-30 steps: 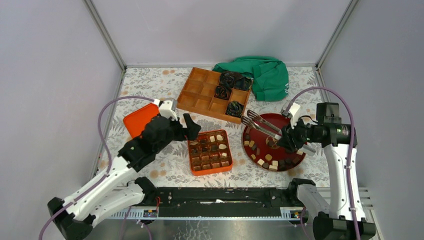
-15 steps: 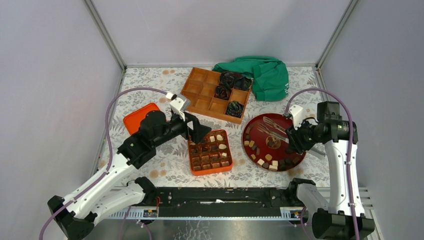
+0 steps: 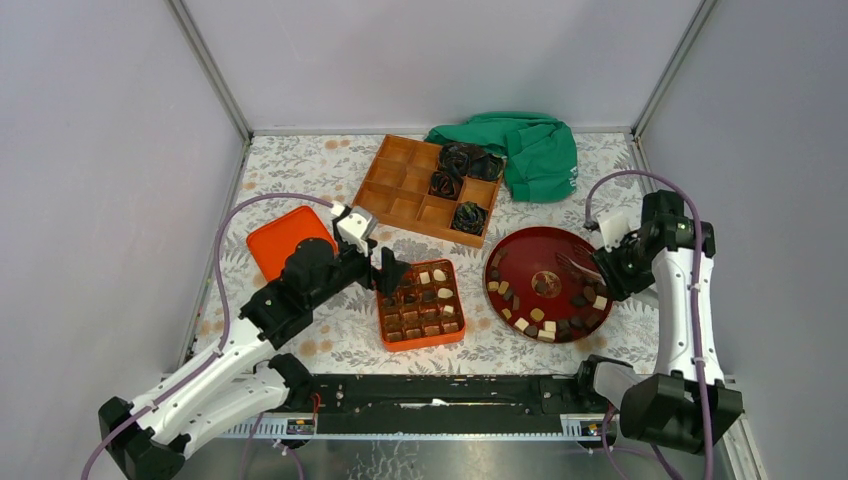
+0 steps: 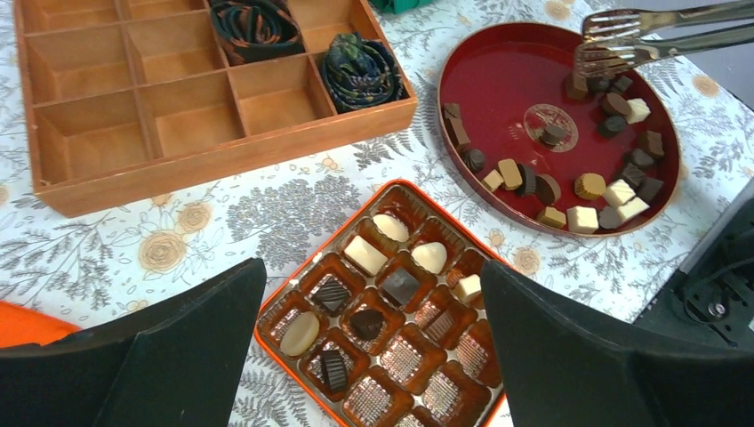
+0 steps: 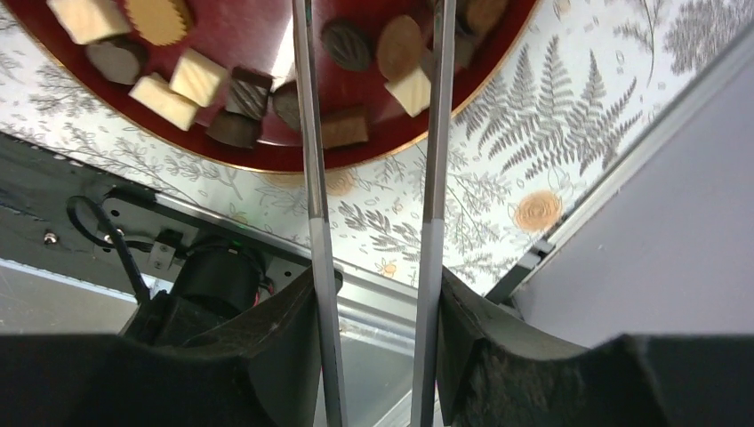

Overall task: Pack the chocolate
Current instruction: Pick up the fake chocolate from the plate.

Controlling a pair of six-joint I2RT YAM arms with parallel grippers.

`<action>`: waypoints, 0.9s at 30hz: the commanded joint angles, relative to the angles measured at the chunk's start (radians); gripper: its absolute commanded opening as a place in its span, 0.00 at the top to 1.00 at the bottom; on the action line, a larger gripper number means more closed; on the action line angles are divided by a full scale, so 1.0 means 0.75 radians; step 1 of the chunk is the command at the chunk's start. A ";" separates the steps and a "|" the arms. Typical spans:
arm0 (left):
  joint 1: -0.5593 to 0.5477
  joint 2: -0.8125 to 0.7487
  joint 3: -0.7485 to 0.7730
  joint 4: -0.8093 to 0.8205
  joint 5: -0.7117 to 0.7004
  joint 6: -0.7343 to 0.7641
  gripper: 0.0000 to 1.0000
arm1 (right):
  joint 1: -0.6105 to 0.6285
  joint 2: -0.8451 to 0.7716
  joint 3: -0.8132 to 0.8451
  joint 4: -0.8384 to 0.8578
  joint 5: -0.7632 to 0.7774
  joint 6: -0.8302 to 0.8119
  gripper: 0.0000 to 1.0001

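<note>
The chocolate lies as several dark, tan and cream pieces (image 3: 545,325) on the red round plate (image 3: 530,258), mostly along its near and right rim. More pieces (image 4: 400,285) sit in the orange box with cups (image 3: 420,303). My left gripper (image 3: 385,272) is open and empty, hovering over the box's left part (image 4: 371,267). My right gripper (image 3: 612,268) is shut on metal tongs (image 3: 578,266). In the right wrist view (image 5: 382,276) its fingers press both tong arms (image 5: 307,133). The tong tips (image 4: 613,53) hang over the plate's right side, next to dark pieces.
A wooden divided tray (image 3: 405,190) stands behind the box and holds four black crinkled bundles (image 3: 458,165). A green cloth (image 3: 535,150) lies at the back right. An orange lid (image 3: 278,238) lies at the left, under my left arm. The cage wall is close on the right.
My right arm has drawn back to the right, pulling the tongs from the plate's left to its right side. My left gripper has swung a little forward and settled over the box.
</note>
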 commanded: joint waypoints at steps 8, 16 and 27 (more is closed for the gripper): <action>0.008 -0.046 -0.017 0.062 -0.114 0.041 0.01 | -0.106 0.076 0.048 -0.116 -0.161 -0.125 0.50; 0.009 -0.076 -0.031 0.052 -0.136 0.052 0.01 | -0.106 0.062 -0.056 -0.129 -0.229 -0.214 0.51; 0.009 -0.089 -0.032 0.047 -0.138 0.057 0.01 | -0.105 0.017 -0.178 -0.068 -0.207 -0.189 0.50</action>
